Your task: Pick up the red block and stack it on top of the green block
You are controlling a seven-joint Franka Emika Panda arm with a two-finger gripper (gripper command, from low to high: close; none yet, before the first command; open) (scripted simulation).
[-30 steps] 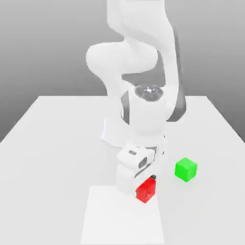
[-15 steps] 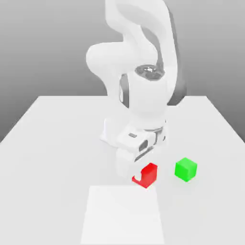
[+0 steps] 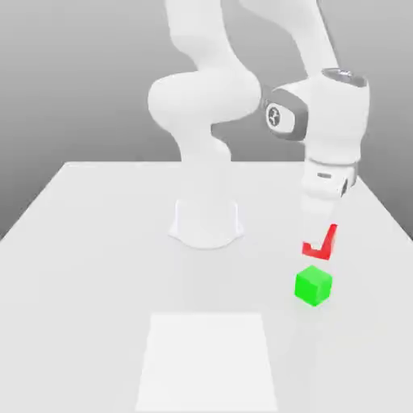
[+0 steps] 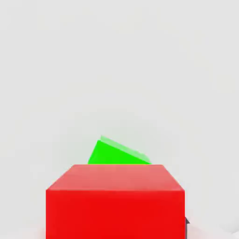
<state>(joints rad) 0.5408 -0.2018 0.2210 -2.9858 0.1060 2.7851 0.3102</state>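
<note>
The red block (image 3: 323,244) hangs in the air, held by my gripper (image 3: 322,234), which is shut on it. It sits a little above the green block (image 3: 313,285), which rests on the white table toward the exterior view's right. In the hand view the red block (image 4: 115,200) is close up, and part of the green block (image 4: 114,152) shows just past its edge. The hand covers most of the red block in the exterior view.
The arm's white base (image 3: 206,222) stands at the table's middle back. A slightly brighter white square patch (image 3: 207,359) lies on the table (image 3: 89,242) near the front edge.
The arm has lifted the red block off the table and swung it to the exterior view's right, from beside the front patch to above the green block. The green block has stayed put.
</note>
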